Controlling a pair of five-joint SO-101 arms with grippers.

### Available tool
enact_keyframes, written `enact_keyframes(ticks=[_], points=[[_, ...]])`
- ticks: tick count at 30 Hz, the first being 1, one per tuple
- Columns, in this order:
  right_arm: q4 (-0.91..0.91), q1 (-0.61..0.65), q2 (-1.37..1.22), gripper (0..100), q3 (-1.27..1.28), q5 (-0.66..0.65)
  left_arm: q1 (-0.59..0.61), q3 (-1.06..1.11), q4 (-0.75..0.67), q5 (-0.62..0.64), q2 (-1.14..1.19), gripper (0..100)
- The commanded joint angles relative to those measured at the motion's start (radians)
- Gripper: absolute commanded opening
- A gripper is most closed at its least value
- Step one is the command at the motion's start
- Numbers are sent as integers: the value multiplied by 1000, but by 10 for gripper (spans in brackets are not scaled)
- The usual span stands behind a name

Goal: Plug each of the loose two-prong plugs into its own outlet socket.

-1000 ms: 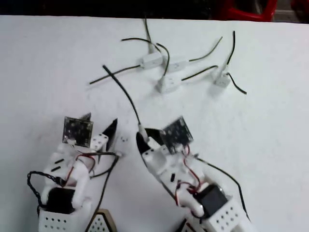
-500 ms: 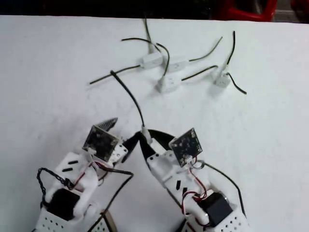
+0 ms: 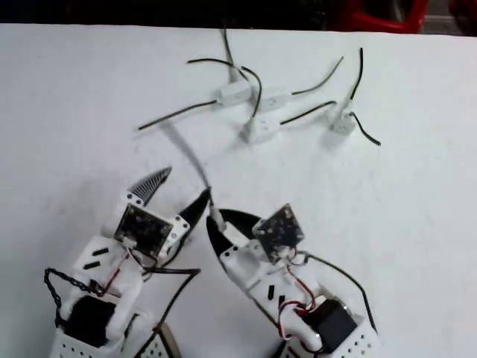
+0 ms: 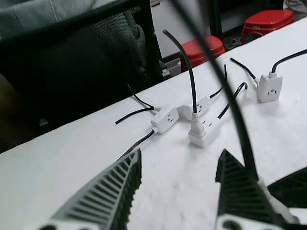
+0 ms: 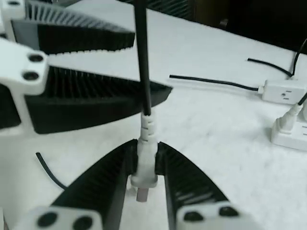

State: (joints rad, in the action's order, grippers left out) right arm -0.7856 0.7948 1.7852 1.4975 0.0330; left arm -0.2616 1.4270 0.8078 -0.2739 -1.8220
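My right gripper [image 3: 215,218] [image 5: 145,146] is shut on a white two-prong plug [image 3: 217,217] [image 5: 143,160], held low over the near table. The plug's black cord [image 3: 186,153] [image 5: 142,52] rises from it, and its prong end pokes out below the fingers. My left gripper [image 3: 185,186] [image 4: 180,155] stands open just beside it, one finger [image 5: 91,98] close to the cord, with nothing held. Several white outlet sockets lie at the far middle: one [image 3: 235,92] [image 4: 165,119], one [image 3: 259,128] [image 4: 204,134] with a plug in it, one [image 3: 272,99], and one [image 3: 343,123] [image 4: 268,87].
Short black cords trail from the sockets across the far table. Red stools [image 4: 261,21] and a dark chair [image 4: 81,57] stand beyond the table's far edge. Bare white tabletop [image 3: 402,209] stretches between the arms and the sockets.
The left gripper swung in toward the right gripper, then drew back slightly and opened wider. The held plug shifted a little left, and its cord is swinging.
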Motion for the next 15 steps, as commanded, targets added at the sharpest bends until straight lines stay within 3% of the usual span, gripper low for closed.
enact_keyframes(ticks=[1, 5, 12, 15], points=[[-2, 8, 12, 17, -9, -5, 12, -21, -43, -9, 7, 253], [-2, 8, 12, 17, -8, -5, 5, -61, -23, -3, 7, 253], [-2, 8, 12, 17, 3, -5, -193, -144, 143, -11, 5, 253], [-2, 7, 12, 17, 3, -5, -202, -160, 157, -11, 5, 253]])
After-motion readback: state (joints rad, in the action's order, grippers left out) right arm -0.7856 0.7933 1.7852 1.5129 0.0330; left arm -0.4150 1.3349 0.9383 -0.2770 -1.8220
